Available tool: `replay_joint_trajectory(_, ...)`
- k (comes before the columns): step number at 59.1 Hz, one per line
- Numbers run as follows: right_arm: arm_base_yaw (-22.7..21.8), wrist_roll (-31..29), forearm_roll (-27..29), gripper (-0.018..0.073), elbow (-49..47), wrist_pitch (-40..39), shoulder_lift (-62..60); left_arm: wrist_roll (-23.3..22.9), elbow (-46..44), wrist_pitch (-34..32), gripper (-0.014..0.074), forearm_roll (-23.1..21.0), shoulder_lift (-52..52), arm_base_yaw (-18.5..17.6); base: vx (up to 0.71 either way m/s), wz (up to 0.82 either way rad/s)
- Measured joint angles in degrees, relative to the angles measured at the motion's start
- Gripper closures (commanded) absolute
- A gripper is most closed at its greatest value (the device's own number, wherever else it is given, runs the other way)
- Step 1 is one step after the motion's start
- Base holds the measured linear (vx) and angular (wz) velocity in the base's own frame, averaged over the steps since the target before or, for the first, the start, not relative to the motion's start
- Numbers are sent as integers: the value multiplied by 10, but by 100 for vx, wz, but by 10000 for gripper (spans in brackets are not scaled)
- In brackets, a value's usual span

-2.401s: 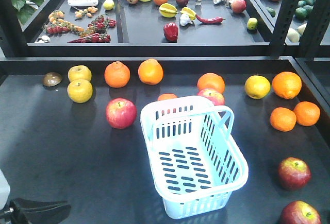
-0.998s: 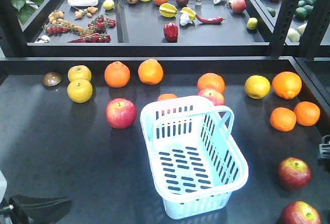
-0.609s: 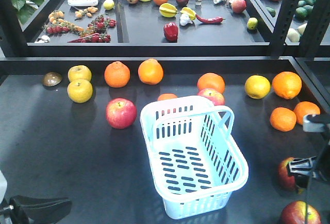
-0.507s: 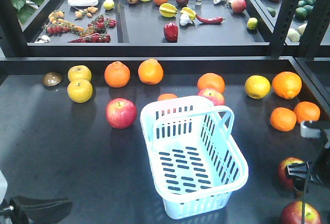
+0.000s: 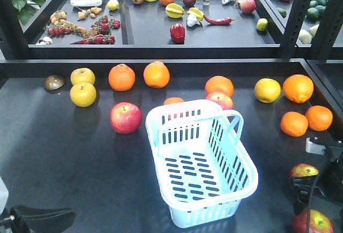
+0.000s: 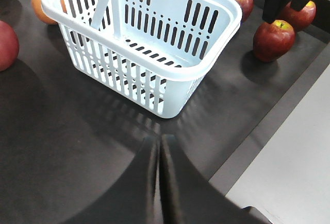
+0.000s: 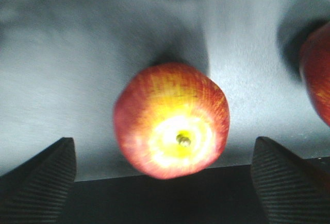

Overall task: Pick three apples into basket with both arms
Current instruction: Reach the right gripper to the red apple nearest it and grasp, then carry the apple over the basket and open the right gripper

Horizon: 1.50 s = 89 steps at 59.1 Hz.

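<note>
Three apples (image 6: 273, 39): red, with yellow-green around the stem. They lie on the dark table (image 5: 64, 158) close together, just off the right end of the basket (image 6: 118, 74). None is in the basket.
Target apple (image 7: 172, 126): it sits stem-up on the table, centred under the right wrist camera. A neighbour lies near it at that view's right edge, not touching it.
Feel, as a judgement: firm and fairly weighty for its size. The skin looks smooth and glossy, so it could slip or roll away if it is pinched off-centre. A hard squeeze may bruise it.
Where to hold: across the widest part, with one finger on each flank and the stem left pointing up.
Right gripper (image 7: 164, 183): the fingers are spread wide, clearly wider than the target apple, with one ridged pad at each lower corner of the wrist view. It holds nothing and touches nothing. In the front view it hangs over the apple at the table's right edge.
Left gripper (image 6: 159, 172): the fingers are pressed together and hold nothing. It is low over the table and points at the basket's near corner without reaching it.
Basket: empty and upright, with the handle swung to one side.
</note>
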Motion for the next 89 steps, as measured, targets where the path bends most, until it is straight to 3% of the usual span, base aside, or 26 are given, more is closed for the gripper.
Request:
replay_joint_trajectory(35,0,-2,-4,-40,-3,-30,82,0,0,0,603,0,0,0,0,0)
replay_joint_trajectory(47,0,-9,-3,108,-4,-33,82,0,0,0,603,0,0,0,0,0)
replay_joint_trajectory(59,-1,-30,4,400,-4,-32,82,0,0,0,603,0,0,0,0,0)
replay_joint_trajectory(69,-1,-48,7,565,-4,-26,55,0,0,0,603,0,0,0,0,0)
replay_joint_trajectory(84,-1,-67,9,566,-3,8,-101,0,0,-1,603,0,0,0,0,0)
replay_joint_trajectory(89,0,-83,39,564,-3,18,-173,0,0,-1,603,0,0,0,0,0)
